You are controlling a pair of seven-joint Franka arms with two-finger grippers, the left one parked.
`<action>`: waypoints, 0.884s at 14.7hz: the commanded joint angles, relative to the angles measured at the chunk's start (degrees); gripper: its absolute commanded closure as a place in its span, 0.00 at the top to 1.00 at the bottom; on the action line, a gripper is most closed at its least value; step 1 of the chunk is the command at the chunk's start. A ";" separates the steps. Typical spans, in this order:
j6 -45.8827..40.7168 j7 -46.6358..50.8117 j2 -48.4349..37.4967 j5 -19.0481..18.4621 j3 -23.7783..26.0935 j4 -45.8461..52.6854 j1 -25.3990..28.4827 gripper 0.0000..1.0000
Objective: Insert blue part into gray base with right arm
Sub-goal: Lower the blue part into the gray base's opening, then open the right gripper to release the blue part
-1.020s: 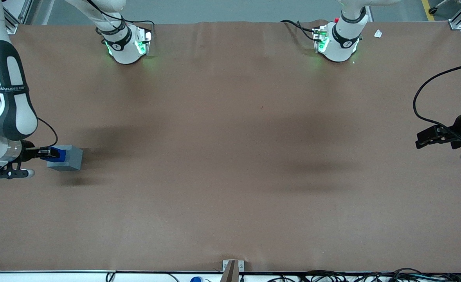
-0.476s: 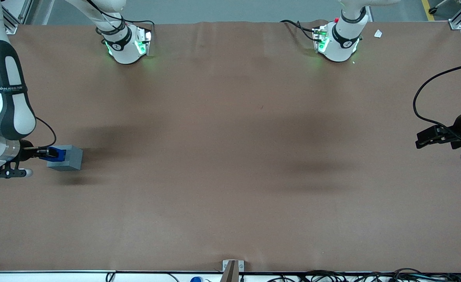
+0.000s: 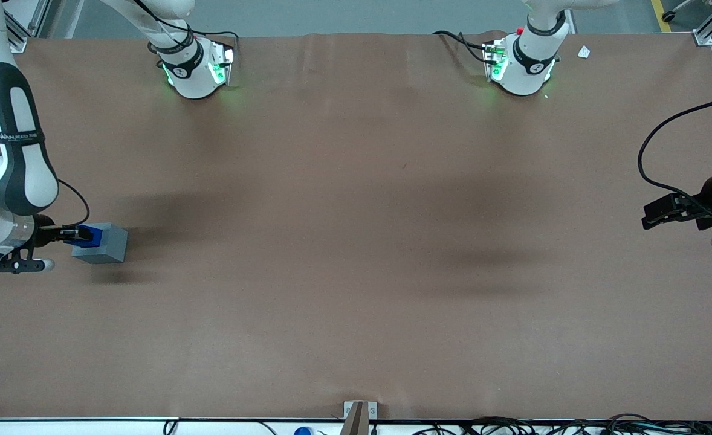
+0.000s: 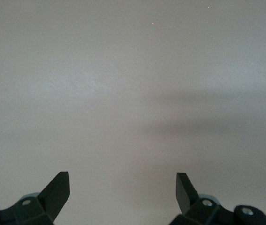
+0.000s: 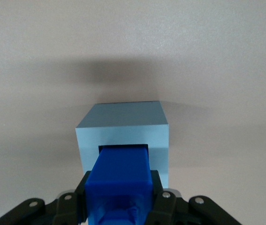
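— Front view, what have you got?
— Right arm [image 3: 11, 151] bent low at its own end of the brown table [image 3: 356, 241]. Pincer [image 3: 73, 234] level, clamped on the blue part [image 3: 92, 235], which sits against the side face of the gray base [image 3: 103, 243]. Base rests on the table.

— Right wrist view?
— Pincer [image 5: 118, 199] closed on the blue part [image 5: 119, 180], a finger pressed to each side. The part's leading end is at the mouth of the square recess in the gray base [image 5: 123, 129]; how deep it goes, I cannot tell.

— Left wrist view?
— Only bare table [image 4: 133, 93]
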 commanded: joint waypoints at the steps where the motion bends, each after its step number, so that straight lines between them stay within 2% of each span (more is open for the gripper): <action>1: 0.86 -0.28 -0.29 -0.13 0.95 -3.26 -1.09 0.14; 5: 1.39 -0.28 -0.20 -0.13 0.95 -3.08 -1.00 0.16; 13: 5.70 -0.28 1.12 -0.04 0.95 -2.82 -0.65 0.15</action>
